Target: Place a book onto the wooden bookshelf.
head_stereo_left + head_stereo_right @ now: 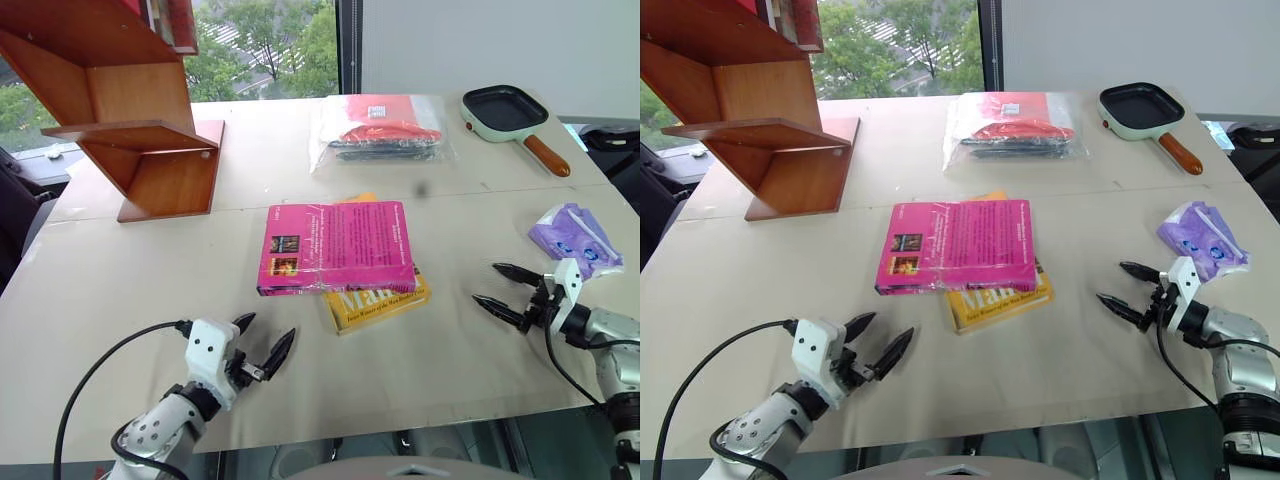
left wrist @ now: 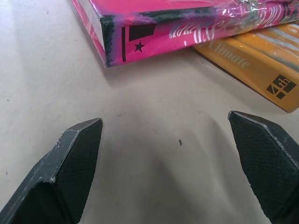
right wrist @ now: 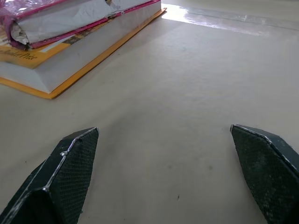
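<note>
Pink book (image 3: 70, 18) atop yellow book (image 3: 79, 56)

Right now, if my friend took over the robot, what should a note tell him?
Left claw: open, empty, low over the table, near the pink book's spine corner.
Right claw: open, empty, to the book's other side.
The pink book lies flat on the yellow book, mid-table, untouched.
The wooden bookshelf stands at the far left of the table.
Done: nothing yet.
Left: grasp the pink book, lift it and place it on a shelf ledge.
</note>
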Tool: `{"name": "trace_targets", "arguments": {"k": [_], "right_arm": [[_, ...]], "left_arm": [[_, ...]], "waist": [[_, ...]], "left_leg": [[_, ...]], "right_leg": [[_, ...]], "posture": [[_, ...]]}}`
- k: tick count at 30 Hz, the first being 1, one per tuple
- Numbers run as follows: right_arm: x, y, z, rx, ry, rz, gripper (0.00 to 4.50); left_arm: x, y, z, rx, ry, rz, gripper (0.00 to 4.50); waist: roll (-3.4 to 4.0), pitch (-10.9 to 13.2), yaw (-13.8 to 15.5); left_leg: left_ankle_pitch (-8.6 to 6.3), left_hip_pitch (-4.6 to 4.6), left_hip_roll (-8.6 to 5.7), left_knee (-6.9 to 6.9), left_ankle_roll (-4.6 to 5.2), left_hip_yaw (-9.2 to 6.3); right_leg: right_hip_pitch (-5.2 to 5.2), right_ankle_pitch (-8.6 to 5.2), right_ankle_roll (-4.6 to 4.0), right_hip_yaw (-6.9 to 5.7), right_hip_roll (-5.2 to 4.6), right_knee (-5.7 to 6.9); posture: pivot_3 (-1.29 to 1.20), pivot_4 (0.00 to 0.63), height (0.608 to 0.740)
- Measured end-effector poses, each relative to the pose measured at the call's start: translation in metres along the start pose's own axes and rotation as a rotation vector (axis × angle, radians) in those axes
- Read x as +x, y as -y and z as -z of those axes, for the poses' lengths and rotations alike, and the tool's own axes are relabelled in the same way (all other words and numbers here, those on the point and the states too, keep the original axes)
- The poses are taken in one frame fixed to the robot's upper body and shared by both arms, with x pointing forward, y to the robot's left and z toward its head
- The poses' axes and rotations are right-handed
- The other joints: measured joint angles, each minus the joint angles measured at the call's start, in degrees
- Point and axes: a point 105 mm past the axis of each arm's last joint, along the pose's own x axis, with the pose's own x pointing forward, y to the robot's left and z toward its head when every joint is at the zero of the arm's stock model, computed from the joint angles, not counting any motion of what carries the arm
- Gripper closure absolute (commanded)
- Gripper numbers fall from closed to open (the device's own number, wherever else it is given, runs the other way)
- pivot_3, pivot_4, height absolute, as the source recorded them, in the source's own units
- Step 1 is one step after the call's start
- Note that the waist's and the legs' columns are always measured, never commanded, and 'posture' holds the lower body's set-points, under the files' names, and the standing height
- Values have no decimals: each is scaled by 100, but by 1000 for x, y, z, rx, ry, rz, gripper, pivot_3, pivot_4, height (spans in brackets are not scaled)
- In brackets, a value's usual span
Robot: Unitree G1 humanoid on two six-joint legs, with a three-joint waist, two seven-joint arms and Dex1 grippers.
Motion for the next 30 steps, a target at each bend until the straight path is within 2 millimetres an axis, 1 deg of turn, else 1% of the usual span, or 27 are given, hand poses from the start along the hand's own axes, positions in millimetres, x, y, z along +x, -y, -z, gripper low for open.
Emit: {"name": "trace_targets", "arguments": {"k": [4, 6, 8, 9, 11, 12, 13, 14, 17, 18, 20, 22, 26, 30], "right_arm": [[6, 1, -7, 1, 23, -3, 0], [17, 5, -20, 3, 52, -14, 0], [33, 12, -37, -17, 79, -27, 0], [46, 17, -49, -28, 97, -38, 0], [65, 23, -68, -46, 122, -58, 0], [78, 27, -76, -41, 133, -69, 259], [85, 28, -83, -46, 139, -73, 545], [99, 31, -91, -34, 151, -82, 883], [122, 34, -104, -32, 155, -99, 2267], [132, 33, -106, -34, 141, -108, 2802], [147, 30, -110, -47, 111, -130, 3758], [156, 27, -110, -52, 95, -144, 4458], [172, 22, -108, -57, 43, -148, 4458], [176, 20, -105, -75, 3, -156, 4458]], "left_arm": [[-1, 2, -2, 8, 14, 21, 59], [-4, 5, -4, 5, 27, 58, 59], [-5, 4, -9, 30, 33, 96, 59], [-7, 1, -13, 62, 32, 114, 59], [-8, -4, -21, 95, 49, 131, 59], [-9, -6, -26, 102, 63, 139, 11], [-8, -7, -29, 109, 72, 148, 0], [-10, -8, -32, 105, 82, 158, 0], [-14, -6, -34, 103, 85, 181, 0], [-16, -6, -35, 101, 88, 188, 0], [-20, -6, -37, 103, 88, 198, 0], [-24, -7, -38, 104, 90, 200, 0], [-42, -5, -47, 120, 103, 231, 0], [-55, -8, -62, 182, 132, 242, 0]], "waist": [[1, 2, -3], [4, 6, -24], [5, 7, -38], [0, 11, -58], [2, 13, -45], [2, 13, -50], [3, 13, -40], [2, 14, -40], [2, 14, -18], [2, 14, -29], [2, 14, -39], [4, 14, -28], [5, 16, -48], [8, 17, -38]], "left_leg": [[0, -1, 0, -1, 0, 0], [0, -1, 3, -1, 0, 2], [0, -1, 7, -2, 0, 4], [0, 1, 13, -2, -1, 8], [1, 0, 15, -4, -1, 6], [1, -2, 15, -5, -1, 6], [1, -3, 14, -7, -2, 6], [1, -5, 15, -8, -4, 6], [10, -35, 14, -11, -20, 4], [13, -58, 13, -10, -27, 3], [16, -87, 11, -13, -32, 3], [15, -99, 10, -20, -33, 0], [15, -137, 8, -20, -34, 2], [15, -139, 8, -21, -34, -5]], "right_leg": [[-1, -1, 0, 0, 0, -1], [-3, 0, 0, 3, 2, -1], [-7, 0, 0, 3, 6, -1], [-8, 0, -1, 4, 14, 0], [-9, 2, -4, 1, 18, 0], [-12, 4, -8, 1, 34, 0], [-14, 5, -10, 1, 38, -1], [-15, 7, -11, 1, 38, -4], [-42, 17, 3, -2, 32, -12], [-63, 19, 3, -4, 9, -15], [-94, 19, 2, -4, 4, -18], [-101, 18, 0, -11, 1, -30], [-136, 19, 1, -8, -3, -35], [-136, 18, 0, -20, -3, -34]], "posture": [[0, 150, 740], [0, 150, 740], [0, 150, 740], [0, 150, 740], [0, 150, 740], [0, 150, 740], [0, 150, 740], [0, 150, 740], [0, 150, 740], [0, 150, 740], [0, 150, 740], [0, 150, 740], [0, 150, 740], [0, 150, 740]]}}
